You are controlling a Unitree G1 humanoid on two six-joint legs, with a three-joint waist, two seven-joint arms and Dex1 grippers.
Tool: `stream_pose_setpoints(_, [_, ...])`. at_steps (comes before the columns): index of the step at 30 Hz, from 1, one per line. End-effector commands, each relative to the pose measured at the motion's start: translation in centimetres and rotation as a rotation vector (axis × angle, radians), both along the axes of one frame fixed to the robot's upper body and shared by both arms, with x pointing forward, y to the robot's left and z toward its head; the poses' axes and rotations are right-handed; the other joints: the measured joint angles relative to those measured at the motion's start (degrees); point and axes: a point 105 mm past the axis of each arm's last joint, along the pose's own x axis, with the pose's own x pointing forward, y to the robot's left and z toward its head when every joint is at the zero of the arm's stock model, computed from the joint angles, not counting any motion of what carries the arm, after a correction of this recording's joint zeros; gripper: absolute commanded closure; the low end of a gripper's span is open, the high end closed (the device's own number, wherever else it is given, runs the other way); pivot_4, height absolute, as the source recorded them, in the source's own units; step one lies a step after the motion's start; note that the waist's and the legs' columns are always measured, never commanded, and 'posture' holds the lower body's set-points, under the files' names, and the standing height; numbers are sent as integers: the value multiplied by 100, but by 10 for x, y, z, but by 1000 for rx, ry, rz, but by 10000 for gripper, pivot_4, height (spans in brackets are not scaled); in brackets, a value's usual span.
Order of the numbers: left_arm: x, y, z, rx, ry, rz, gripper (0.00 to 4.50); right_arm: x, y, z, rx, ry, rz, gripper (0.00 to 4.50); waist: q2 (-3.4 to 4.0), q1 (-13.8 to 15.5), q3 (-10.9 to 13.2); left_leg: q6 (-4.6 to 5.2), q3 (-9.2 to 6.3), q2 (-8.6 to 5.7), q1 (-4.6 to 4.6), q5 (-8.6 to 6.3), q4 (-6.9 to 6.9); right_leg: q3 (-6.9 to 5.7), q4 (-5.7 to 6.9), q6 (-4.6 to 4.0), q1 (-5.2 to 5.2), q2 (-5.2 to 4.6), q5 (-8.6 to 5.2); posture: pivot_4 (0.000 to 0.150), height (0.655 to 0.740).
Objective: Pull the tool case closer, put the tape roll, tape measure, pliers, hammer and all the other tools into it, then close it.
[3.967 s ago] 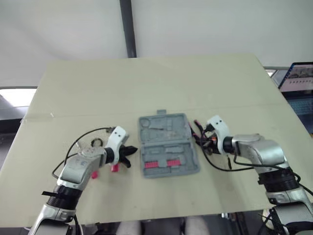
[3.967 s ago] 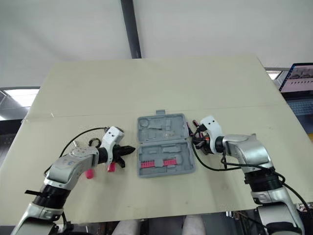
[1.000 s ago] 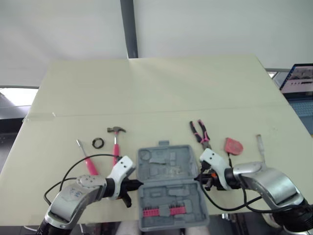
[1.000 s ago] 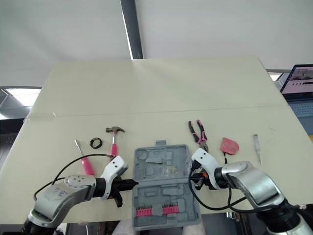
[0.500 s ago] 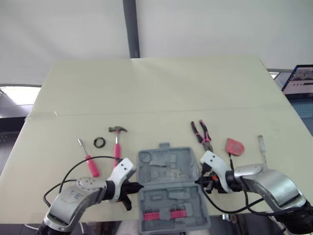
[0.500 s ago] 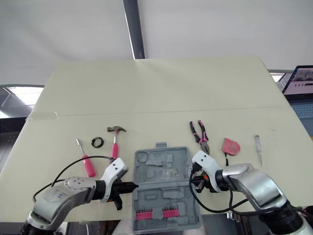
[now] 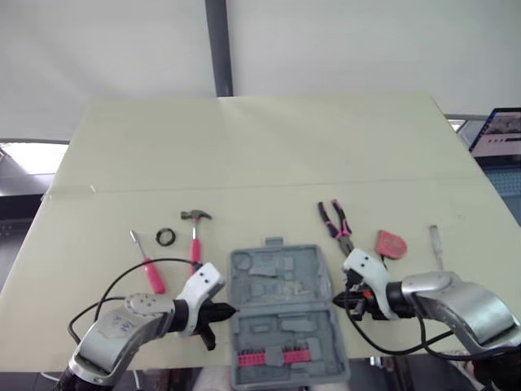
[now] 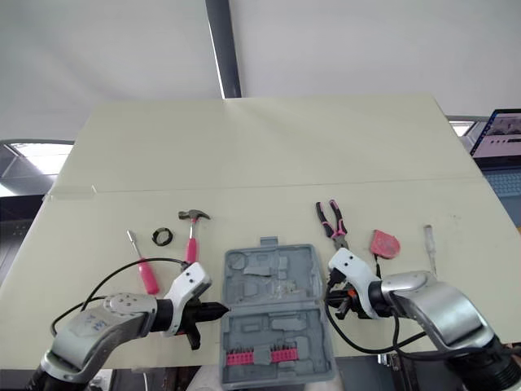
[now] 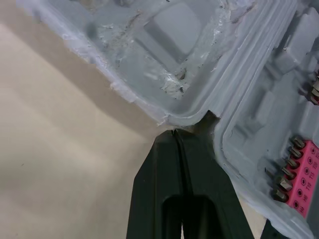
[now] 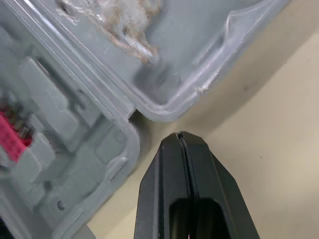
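The grey tool case (image 7: pixel 277 281) lies open near the table's front edge, with a pink bit strip (image 7: pixel 273 356) in its near half. My left gripper (image 7: pixel 229 311) is shut, its tip (image 9: pixel 174 134) touching the hinge notch on the case's left side (image 9: pixel 199 59). My right gripper (image 7: pixel 335 301) is shut too, its tip (image 10: pixel 180 135) just off the case's right side (image 10: pixel 99 74). Left of the case lie a pink screwdriver (image 7: pixel 147 269), the black tape roll (image 7: pixel 165 237) and the hammer (image 7: pixel 194 232). On its right are the pliers (image 7: pixel 335 224), the red tape measure (image 7: pixel 391 243) and a small white tool (image 7: pixel 435 243).
The tools lie in a row along the case's far edge line, on both sides. A laptop (image 7: pixel 505 130) sits off the table's right edge. A dark pole (image 7: pixel 218 45) rises behind the table. The case's near end reaches the table's front edge.
Over the last seconds the case has slid from among the tools toward the front edge between both grippers. In the last half second my right gripper has drawn slightly right, off the case.
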Motion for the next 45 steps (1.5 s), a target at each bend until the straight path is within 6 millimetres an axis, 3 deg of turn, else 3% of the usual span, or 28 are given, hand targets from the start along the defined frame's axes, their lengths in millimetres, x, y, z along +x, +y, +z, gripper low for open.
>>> stream_pose_setpoints(1, [0,9,28,-69,-120,20,44366,-2,0,27,111,-78,24,45000,-2,1,1,0,0,0,-1,0,0,0,-2,0,0,0,0,1500,7360])
stream_pose_setpoints(5, [-8,18,56,-190,-272,65,44366,-1,-16,43,152,-137,-24,45000,-4,15,3,1,1,1,-2,-1,0,0,-6,0,2,0,0,1500,7360])
stream_pose_setpoints(11, [-24,30,73,-251,-474,162,44366,-10,-33,48,163,-199,-67,45000,-8,29,3,2,3,1,-1,-3,0,0,-12,0,9,0,0,1500,7360])
stream_pose_setpoints(14, [-38,39,69,-250,-514,246,44366,-17,-38,54,220,-328,-86,45000,-11,31,2,2,5,1,0,-3,1,0,-11,0,10,0,0,1500,7360])
stream_pose_setpoints(19, [-57,54,55,-183,-529,303,44366,-30,-52,48,216,-425,-86,45000,-20,45,2,6,15,2,4,-7,3,7,-16,0,12,0,0,1500,7360])
stream_pose_setpoints(24, [-81,70,34,-97,-486,316,44366,-48,-66,37,192,-407,-62,45000,-23,21,4,15,22,4,10,-16,2,10,-22,-1,18,1,0,1500,7360])
stream_pose_setpoints(29, [-98,83,13,-60,-369,376,44366,-51,-74,28,177,-361,-84,45000,-26,17,3,19,25,6,13,-20,3,12,-24,-2,18,1,-1,1500,7360])
stream_pose_setpoints(32, [-106,85,8,-92,-326,379,35441,-60,-78,20,158,-280,-85,36005,-27,30,3,20,25,7,12,-23,3,12,-24,-3,18,0,-2,1500,7360])
stream_pose_setpoints(39, [-116,94,-3,-76,-325,380,61,-67,-82,13,135,-243,-67,329,-32,13,2,23,29,8,13,-27,4,13,-27,-5,18,1,-2,1500,7360])
stream_pose_setpoints(45, [-122,100,-13,-92,-334,390,61,-66,-80,12,143,-245,-56,329,-36,20,1,24,32,9,15,-33,6,13,-26,-6,18,1,-3,1500,7360])
